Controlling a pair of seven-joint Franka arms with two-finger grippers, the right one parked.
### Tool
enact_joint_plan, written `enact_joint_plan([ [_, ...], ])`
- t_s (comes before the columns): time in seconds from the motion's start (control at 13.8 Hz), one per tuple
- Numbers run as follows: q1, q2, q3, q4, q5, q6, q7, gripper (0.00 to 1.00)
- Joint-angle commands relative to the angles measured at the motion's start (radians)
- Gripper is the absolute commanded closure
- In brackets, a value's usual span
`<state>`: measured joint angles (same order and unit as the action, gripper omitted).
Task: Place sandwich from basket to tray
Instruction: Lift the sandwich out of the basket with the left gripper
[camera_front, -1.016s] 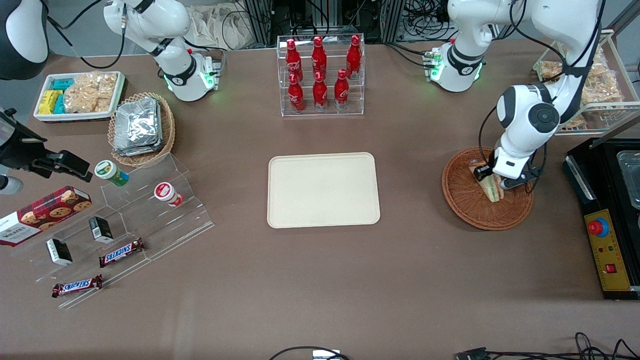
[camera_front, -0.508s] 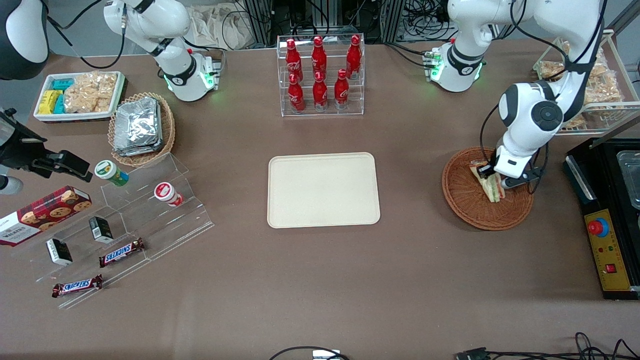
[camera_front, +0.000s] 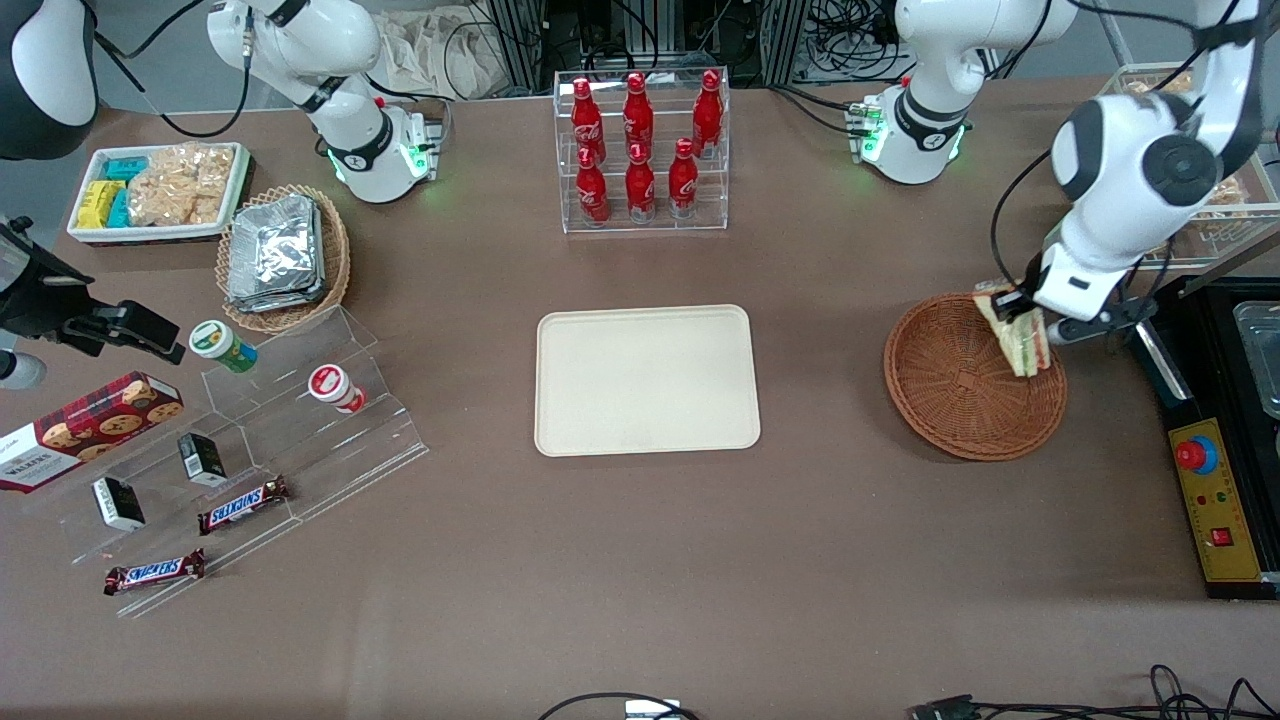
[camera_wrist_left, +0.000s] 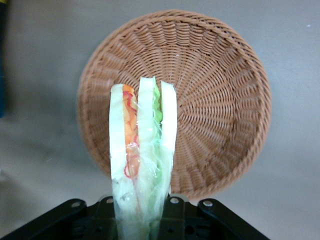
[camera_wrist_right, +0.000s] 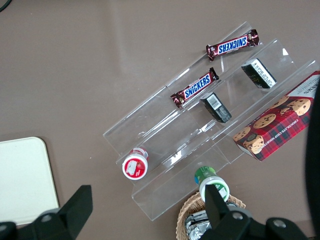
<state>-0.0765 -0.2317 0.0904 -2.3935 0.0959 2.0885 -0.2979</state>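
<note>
Since a second earlier the gripper (camera_front: 1026, 322) had risen out of the basket (camera_front: 950, 400) and shifted toward the right edge of the front frame, taking the sandwich (camera_front: 1022, 340) with it. Its jaws were clamped on the wedge's upper end, and the sandwich hung point down above the basket's rim at the working arm's end of the table. From the wrist camera the sandwich (camera_wrist_left: 142, 155) stood clear of the basket (camera_wrist_left: 220, 100) below; it looked lifted free, though the gap was hard to judge. The tray (camera_front: 646, 380) sat bare in the middle of the frame, well apart from the basket.
</note>
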Motion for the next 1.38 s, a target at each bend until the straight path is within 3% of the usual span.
enact_joint_plan([
  [0.0, -0.014, 0.015, -0.006, 0.256, 0.004, -0.286, 0.039, 1.00],
  [0.22, -0.043, 0.080, -0.038, 0.530, -0.028, -0.552, 0.037, 1.00],
  [0.58, -0.037, 0.205, -0.190, 0.827, -0.033, -0.711, 0.023, 1.00],
  [0.8, -0.028, 0.273, -0.358, 0.882, -0.073, -0.713, -0.157, 1.00],
  [1.09, 0.064, 0.423, -0.745, 1.002, -0.056, -0.710, -0.357, 1.00],
  [1.31, 0.043, 0.474, -0.778, 0.979, -0.056, -0.629, -0.380, 1.00],
])
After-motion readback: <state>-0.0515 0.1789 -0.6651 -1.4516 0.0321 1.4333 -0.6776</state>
